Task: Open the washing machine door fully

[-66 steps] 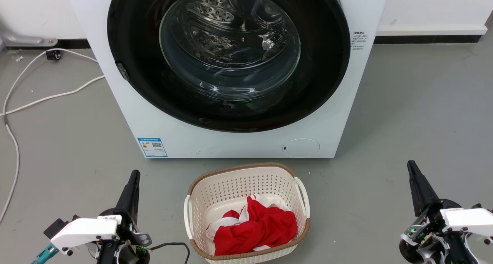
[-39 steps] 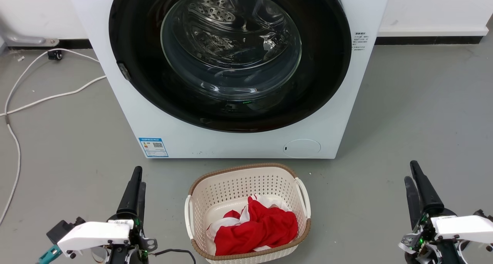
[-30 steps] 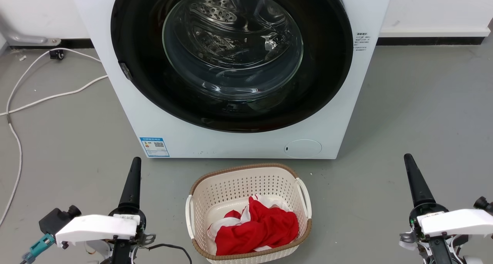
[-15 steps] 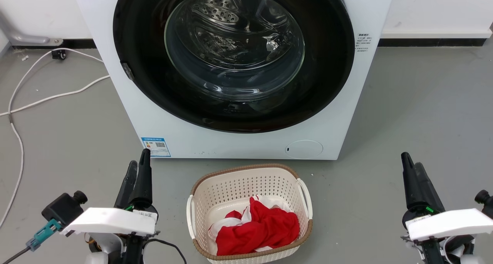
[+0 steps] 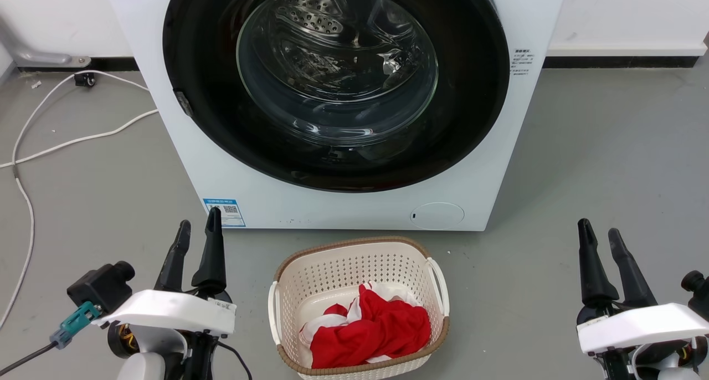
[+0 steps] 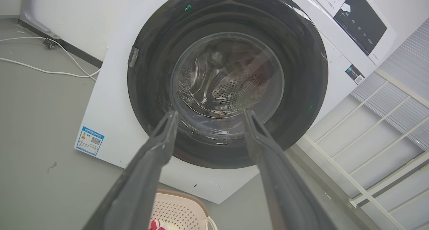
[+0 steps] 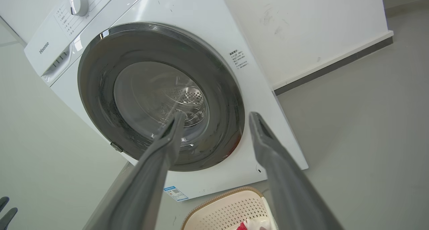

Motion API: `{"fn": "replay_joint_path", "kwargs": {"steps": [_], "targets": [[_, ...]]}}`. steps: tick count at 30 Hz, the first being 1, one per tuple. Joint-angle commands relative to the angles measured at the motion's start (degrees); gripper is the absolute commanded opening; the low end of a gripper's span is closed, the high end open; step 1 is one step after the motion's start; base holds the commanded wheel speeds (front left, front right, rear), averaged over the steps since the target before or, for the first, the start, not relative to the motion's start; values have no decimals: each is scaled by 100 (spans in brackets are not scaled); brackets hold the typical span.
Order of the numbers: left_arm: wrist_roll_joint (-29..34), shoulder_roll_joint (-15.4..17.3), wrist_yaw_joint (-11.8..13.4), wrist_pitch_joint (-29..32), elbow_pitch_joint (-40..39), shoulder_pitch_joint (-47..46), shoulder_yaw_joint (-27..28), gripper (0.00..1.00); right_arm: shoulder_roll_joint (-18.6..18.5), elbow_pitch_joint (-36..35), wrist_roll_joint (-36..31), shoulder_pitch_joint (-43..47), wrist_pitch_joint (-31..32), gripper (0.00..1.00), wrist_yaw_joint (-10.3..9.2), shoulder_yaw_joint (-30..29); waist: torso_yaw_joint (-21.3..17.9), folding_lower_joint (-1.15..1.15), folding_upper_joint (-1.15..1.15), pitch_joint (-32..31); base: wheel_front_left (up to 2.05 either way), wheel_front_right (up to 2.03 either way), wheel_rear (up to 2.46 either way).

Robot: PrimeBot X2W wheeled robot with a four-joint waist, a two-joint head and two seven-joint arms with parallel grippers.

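The white washing machine [image 5: 332, 209] stands at the far middle of the grey floor [image 5: 609, 147], its front facing the robot. The washing machine door [image 5: 471, 92] fills most of that front. This glossy black disc with a clear glass bowl at its centre lies flat and closed against the machine, and the perforated steel drum shows through the glass. Just in front of the machine, on the near floor, sits a cream laundry basket [image 5: 354, 246] with a brown rim, and a red and white cloth [image 5: 371, 330] is bundled inside it. The left gripper [image 5: 199, 218] hovers near left of the basket with its two dark fingers spread apart and empty, well short of the door. The right gripper [image 5: 597, 228] hovers at the near right, its fingers likewise parted and holding nothing. A blue label sticker [image 5: 224, 211] marks the machine's lower left corner, and a round flap [image 5: 437, 216] its lower right. A white cable [image 5: 83, 136] trails across the floor at far left.
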Motion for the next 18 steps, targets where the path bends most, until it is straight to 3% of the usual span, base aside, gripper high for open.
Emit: {"fn": "replay_joint_path", "kwargs": {"steps": [1,18], "targets": [[218,57,29,-61,-63,-160,-26,100,-1,-141,-241,-8,-58,100,0,3,-3,0,0,-3,0,0,0],[1475,257,220,-329,74,-200,-387,100,6,-296,-1540,172,-61,100,0,211,-46,0,0,-45,0,0,0]]}}
